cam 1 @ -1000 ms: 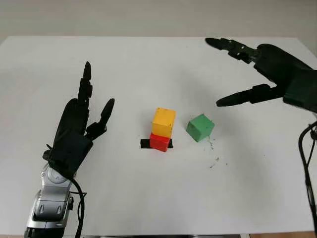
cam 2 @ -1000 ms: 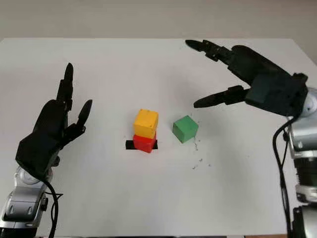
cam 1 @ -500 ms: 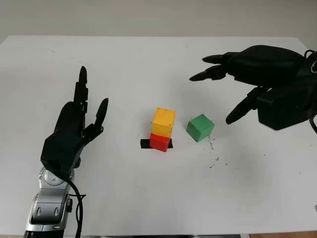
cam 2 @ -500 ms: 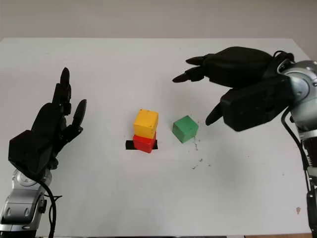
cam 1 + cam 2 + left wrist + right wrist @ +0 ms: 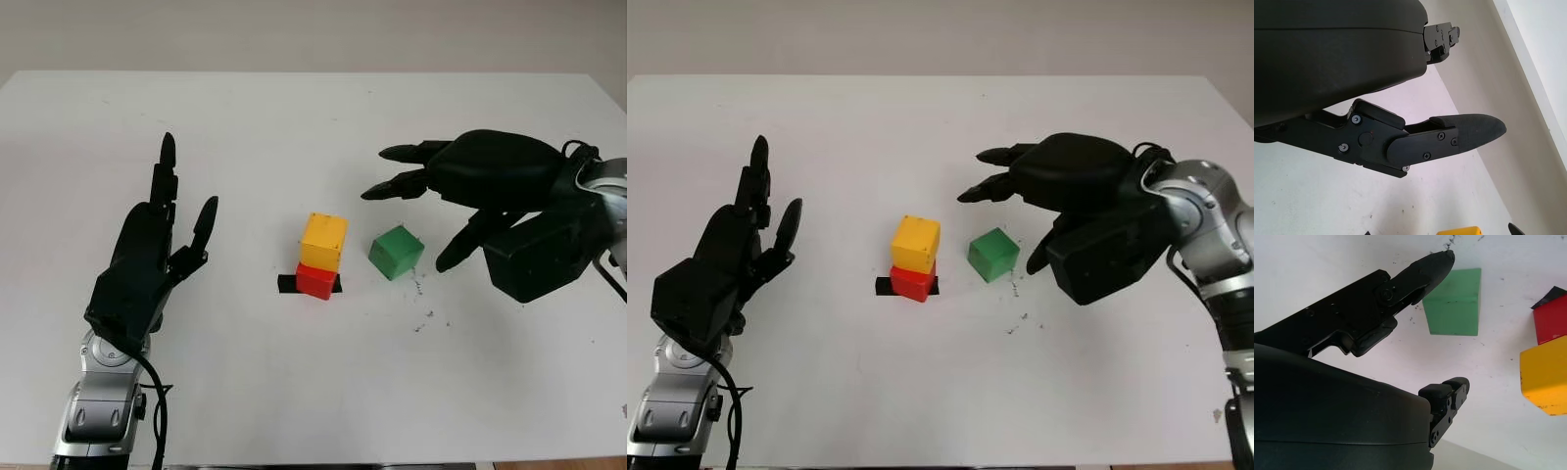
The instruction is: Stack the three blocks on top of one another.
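White table (image 5: 294, 392): our yellow block (image 5: 323, 241) sits on the red block (image 5: 315, 281). Our empty, open right hand (image 5: 490, 196) hovers at the green block's (image 5: 396, 252) two o'clock. Our left hand (image 5: 147, 264), open, holds nothing at nine o'clock.

The small red cube block (image 5: 315, 281) is half covered by the yellow cube block (image 5: 323, 241) stacked on it, hiding most of the black tape strip (image 5: 288, 284) beneath.

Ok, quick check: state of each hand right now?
Left hand: open, holding nothing, raised over the white table left of the blocks.
Right hand: open, holding nothing, poised beside the green cube block.
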{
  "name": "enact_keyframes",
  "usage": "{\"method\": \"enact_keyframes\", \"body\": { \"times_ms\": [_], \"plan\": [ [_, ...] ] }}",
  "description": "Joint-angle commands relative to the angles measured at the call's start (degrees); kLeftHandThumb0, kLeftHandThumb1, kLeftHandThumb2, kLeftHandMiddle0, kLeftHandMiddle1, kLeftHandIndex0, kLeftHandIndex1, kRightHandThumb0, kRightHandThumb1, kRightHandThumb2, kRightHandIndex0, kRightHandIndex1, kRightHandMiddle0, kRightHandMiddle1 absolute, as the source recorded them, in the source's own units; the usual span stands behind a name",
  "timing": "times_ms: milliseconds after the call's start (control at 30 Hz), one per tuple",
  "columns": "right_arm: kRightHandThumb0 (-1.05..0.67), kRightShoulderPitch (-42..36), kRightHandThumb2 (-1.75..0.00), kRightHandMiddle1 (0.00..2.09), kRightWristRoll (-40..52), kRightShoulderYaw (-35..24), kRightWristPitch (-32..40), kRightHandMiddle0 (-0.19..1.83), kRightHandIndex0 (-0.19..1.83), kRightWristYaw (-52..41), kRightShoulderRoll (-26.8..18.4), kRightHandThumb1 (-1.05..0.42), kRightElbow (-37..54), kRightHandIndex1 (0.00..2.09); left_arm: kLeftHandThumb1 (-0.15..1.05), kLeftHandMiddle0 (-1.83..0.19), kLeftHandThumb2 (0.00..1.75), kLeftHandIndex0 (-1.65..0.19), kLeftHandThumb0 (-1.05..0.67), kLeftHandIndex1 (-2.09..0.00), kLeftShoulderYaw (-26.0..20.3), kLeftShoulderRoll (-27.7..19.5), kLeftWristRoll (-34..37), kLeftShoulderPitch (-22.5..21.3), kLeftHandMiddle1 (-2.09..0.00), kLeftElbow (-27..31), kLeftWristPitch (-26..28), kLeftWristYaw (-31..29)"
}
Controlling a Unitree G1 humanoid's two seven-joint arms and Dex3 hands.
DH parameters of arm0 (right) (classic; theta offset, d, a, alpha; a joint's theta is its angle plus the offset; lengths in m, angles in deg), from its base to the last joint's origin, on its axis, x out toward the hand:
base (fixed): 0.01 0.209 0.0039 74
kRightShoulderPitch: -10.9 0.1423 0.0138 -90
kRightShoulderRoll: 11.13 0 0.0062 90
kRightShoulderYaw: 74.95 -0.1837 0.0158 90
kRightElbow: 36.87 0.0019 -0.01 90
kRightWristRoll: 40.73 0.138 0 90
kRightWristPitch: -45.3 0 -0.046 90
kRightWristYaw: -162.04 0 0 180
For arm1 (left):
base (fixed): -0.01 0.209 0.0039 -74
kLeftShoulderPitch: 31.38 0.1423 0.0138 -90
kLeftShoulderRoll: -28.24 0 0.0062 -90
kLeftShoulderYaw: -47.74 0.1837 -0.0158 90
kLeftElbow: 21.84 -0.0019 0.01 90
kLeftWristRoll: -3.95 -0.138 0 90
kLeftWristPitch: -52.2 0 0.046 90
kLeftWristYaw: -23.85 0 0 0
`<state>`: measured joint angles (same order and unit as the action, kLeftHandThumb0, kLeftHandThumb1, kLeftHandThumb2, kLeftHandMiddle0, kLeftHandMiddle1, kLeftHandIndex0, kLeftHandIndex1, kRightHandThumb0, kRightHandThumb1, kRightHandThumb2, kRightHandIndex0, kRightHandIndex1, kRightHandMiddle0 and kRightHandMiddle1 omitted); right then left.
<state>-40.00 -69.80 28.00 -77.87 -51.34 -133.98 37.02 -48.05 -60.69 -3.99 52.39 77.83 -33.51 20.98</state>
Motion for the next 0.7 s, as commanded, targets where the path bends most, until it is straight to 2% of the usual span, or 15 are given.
{"method": "enact_keyframes", "body": {
  "times_ms": [0, 333, 667],
  "plan": [
    [-0.61, -0.99, -0.06, 0.05, -0.61, 0.37, -1.5, 0.41, 0.09, 1.84, 0.58, -0.79, -1.83, 0.04, 1.05, 0.17, 0.6, 0.17, -0.77, -0.06, 0.26, 0.0, -0.28, -0.04, -0.06, -0.33, -0.45, 0.17],
    [-0.6, -2.02, -0.07, 0.06, -3.34, 2.25, -5.57, 0.42, 0.06, 8.44, 2.26, -0.84, -8.29, 0.04, 1.05, 0.19, 0.59, 0.17, -0.78, -0.06, 0.29, 0.65, 0.21, 0.34, -0.04, 0.45, 0.28, -0.24],
    [-0.57, -0.43, -0.06, 0.08, -7.95, 4.27, -6.49, 0.46, 0.07, 12.75, 2.9, -0.87, -12.67, 0.05, 1.05, 0.17, 0.58, 0.16, -0.78, -0.06, 0.66, 0.44, -0.16, 0.85, -0.06, 0.18, -0.48, -0.3]
  ]
}}
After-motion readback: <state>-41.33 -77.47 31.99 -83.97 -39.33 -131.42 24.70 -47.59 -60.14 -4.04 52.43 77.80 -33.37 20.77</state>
